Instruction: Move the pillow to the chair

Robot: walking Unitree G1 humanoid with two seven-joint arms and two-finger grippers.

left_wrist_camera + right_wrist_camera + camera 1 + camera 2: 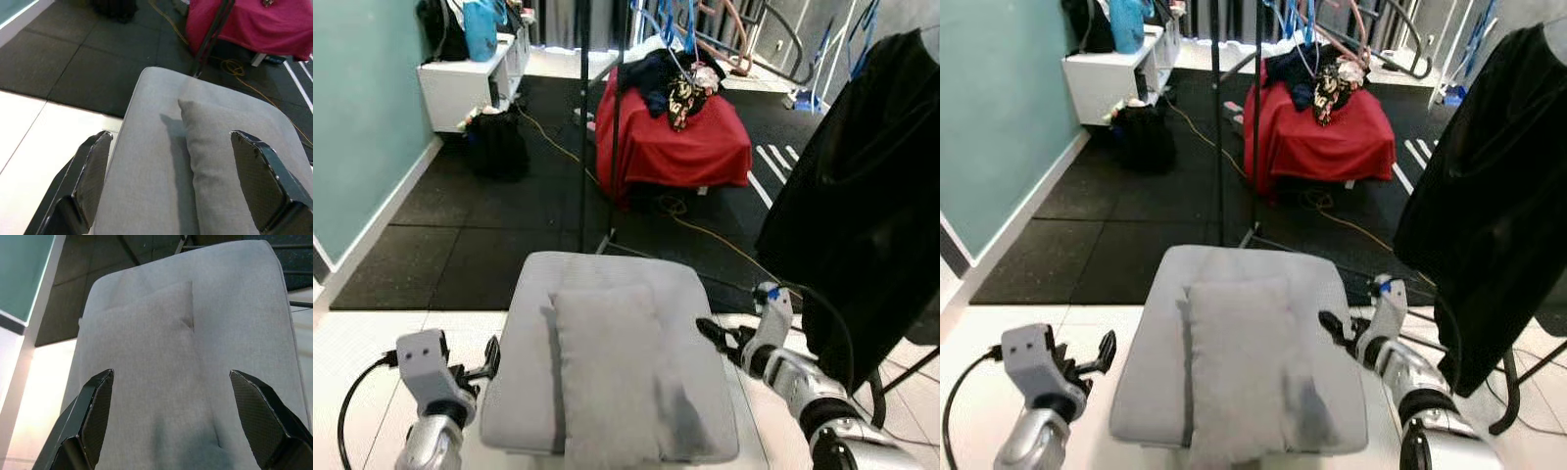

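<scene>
The grey pillow [607, 372] lies on the grey chair [607, 274] (low middle), left gripper [171, 171] and right gripper [171, 416] both wide open, empty.

arms: silver, jointed | wrist blocks: grey, boxy, screw holes | jaws: long, black, textured pads | cables: black

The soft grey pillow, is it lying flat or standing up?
Lying flat. The soft grey rectangular pillow rests on the grey cushioned chair seat, with the open left gripper and open right gripper apart from it.
</scene>
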